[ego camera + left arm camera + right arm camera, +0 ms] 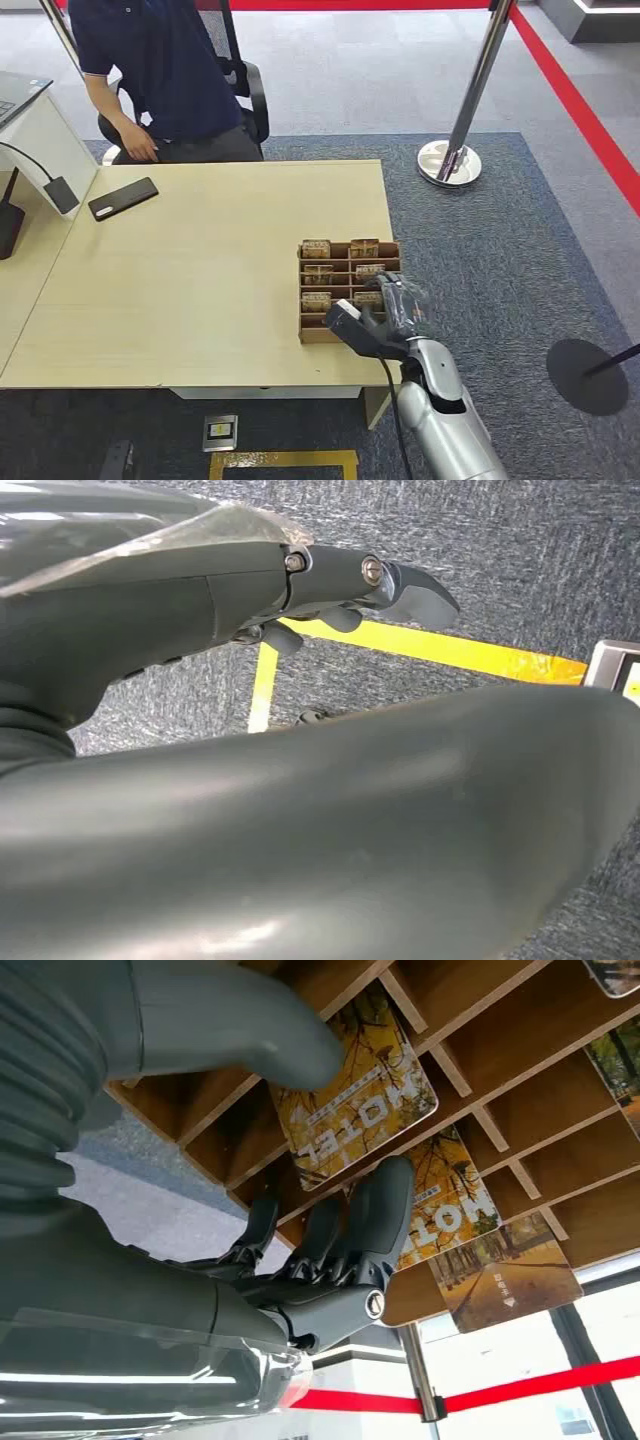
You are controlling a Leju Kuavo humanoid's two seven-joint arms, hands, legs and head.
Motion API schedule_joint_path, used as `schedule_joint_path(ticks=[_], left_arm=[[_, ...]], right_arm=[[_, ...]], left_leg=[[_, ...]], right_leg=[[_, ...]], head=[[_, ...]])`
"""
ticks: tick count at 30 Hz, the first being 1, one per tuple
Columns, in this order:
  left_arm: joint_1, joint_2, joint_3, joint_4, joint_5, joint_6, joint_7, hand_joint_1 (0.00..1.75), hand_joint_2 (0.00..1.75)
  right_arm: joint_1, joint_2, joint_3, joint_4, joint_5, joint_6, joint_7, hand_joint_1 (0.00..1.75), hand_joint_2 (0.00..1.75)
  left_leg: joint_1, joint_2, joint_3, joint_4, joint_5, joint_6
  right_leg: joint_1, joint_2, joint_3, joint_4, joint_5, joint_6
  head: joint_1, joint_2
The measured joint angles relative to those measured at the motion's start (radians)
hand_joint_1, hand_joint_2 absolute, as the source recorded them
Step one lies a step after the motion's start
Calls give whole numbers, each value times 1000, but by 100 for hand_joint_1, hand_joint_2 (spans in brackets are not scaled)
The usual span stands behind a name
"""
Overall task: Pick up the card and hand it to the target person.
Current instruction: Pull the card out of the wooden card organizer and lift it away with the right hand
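Reaching into the card rack for a pick.

Right robot hand point(385, 315) at the near right slots of the wooden rack point(309, 335) on the tabletop point(211, 270), fingers point(381, 1220) apart around a hotel card point(355, 1095) standing in its slot, nothing gripped yet. Left robot hand point(355, 585) hanging over the floor, empty, fingers loosely apart. Next, probably: pinch the card, lift it free, carry across to the seated person point(162, 70).
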Motion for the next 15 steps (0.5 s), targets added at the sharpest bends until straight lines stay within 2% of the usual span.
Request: schedule_joint_path(ticks=[5,8,12,15], left_arm=[[0,0,2,0,-1,0,-1,0,0],[0,0,2,0,-3,0,-2,0,0],[0,0,3,0,-5,0,-2,0,0],[0,0,3,0,-6,0,-2,0,0]], right_arm=[[-6,1,-2,5,5,-4,-7,105,175],[-7,2,-4,7,6,-5,-10,121,175],[-7,3,-6,7,8,-6,-15,155,175],[-7,4,-6,7,9,-6,-17,169,175]], left_leg=[[0,0,0,0,0,0],[0,0,0,0,0,0],[0,0,0,0,0,0],[0,0,0,0,0,0]], right_leg=[[0,0,0,0,0,0],[0,0,0,0,0,0],[0,0,0,0,0,0],[0,0,0,0,0,0]], head=[[0,0],[0,0],[0,0],[0,0]])
